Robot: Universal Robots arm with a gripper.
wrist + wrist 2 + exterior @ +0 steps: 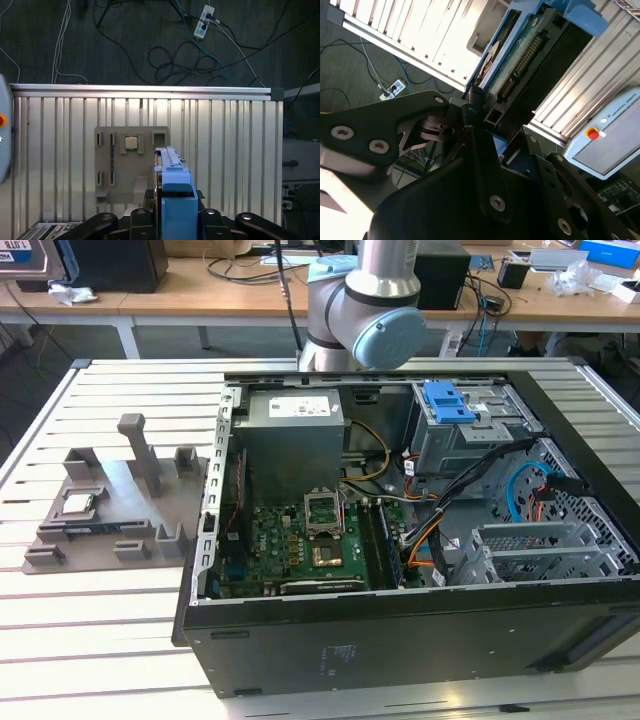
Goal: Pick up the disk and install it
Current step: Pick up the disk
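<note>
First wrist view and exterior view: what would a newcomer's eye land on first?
The disk in its blue caddy stands out most: in the first wrist view it sits edge-on, clamped in the tool, with the slatted table behind it. In the exterior view the open computer case takes the middle, and a grey fixture tray lies on the table at the exterior view's left.

An open black computer case (400, 640) lies on the slatted pale metal table (100, 640), centre-right of frame. A grey moulded fixture tray (170, 490) sits at left. A silver-and-blue robot arm (370, 300) rises at top centre.
</note>
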